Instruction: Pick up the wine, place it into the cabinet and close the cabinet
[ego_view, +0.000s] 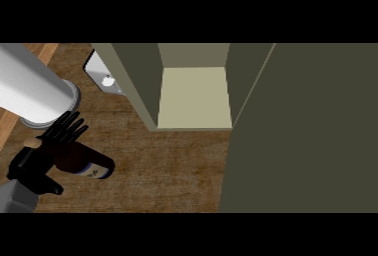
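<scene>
Your left hand (46, 150) comes in at the lower left, black and jointed, its fingers open beside the neck of the wine bottle (87, 161), fingertips fanned upward past it. The bottle is dark glass, round-bodied, with a pale cork end showing by the hand and a small light label near its base; it is tipped over toward the left above the wooden counter (170, 170), whose top is brown and coarse-grained. Just above the hand you have a smooth white cylinder (29, 85) standing on a round grey base, close to your fingertips. The cabinet (193, 95) sits at upper centre, matte olive-grey with flat straight walls, its inside a pale cream panel, open toward you. Its door (303, 130) is a broad flat olive slab filling the right side. Between bottle and cabinet front the counter gives you open room. Your right hand is out of sight.
</scene>
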